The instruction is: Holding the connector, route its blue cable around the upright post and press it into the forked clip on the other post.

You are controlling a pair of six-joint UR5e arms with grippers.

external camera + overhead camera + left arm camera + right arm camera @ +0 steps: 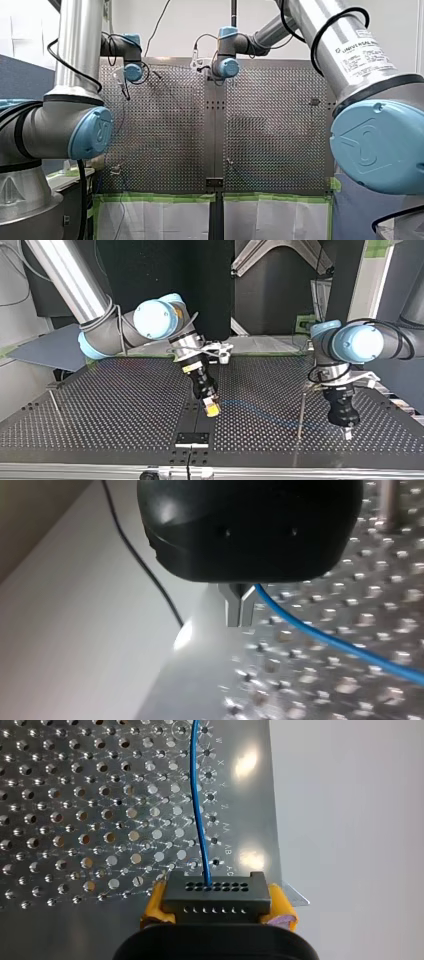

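Routing looks barely begun: my right gripper (212,410) clamps the connector (216,894) well apart from the upright post (301,410), my left gripper (240,611) pinches the blue cable (320,635) just beside it, so the cable must next swing around it.

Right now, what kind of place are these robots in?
Likely a robotics lab: a perforated metal table, my right gripper holding a connector with a blue cable, my left gripper pinching that cable.

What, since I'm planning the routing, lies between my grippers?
The blue cable and a thin upright post near my left gripper, in the top view.
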